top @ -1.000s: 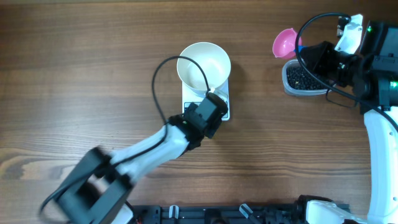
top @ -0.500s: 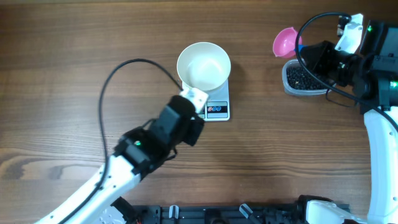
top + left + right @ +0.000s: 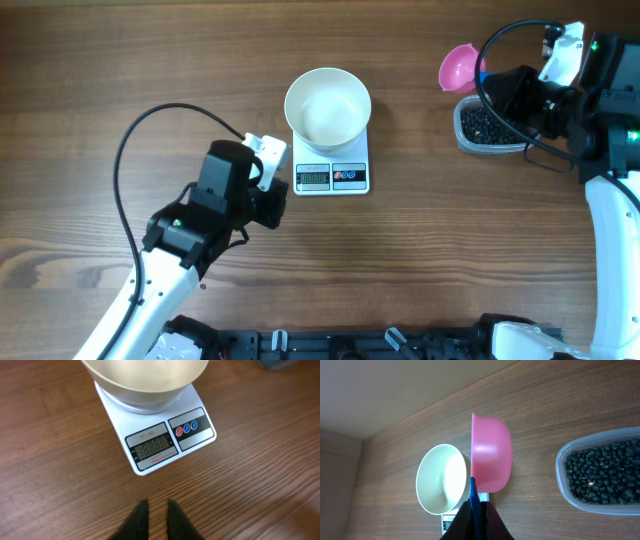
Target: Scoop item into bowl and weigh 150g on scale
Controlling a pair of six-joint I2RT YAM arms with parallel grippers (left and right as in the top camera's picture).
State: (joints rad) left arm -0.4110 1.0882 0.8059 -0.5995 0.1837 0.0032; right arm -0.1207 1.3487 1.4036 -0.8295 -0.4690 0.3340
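The empty white bowl (image 3: 327,108) stands on the scale (image 3: 332,177), whose display (image 3: 151,451) shows digits. My left gripper (image 3: 281,187) hovers just left of the scale over bare wood. In the left wrist view its fingers (image 3: 141,516) stand a little apart with nothing between them. My right gripper (image 3: 497,88) is shut on the blue handle (image 3: 474,494) of a pink scoop (image 3: 457,68), held level and empty beside a clear tub (image 3: 487,127). The item, black beans (image 3: 602,472), fills that tub. The bowl (image 3: 442,485) shows beyond the scoop (image 3: 491,452).
Black cables loop above both arms. The right arm's white body (image 3: 610,200) runs down the table's right edge. Wooden tabletop (image 3: 120,80) stretches left of the scale and between the scale and the tub.
My left arm has drawn back from the scale's front edge to its left side, and its jaws have parted slightly. The right arm and scoop have not moved.
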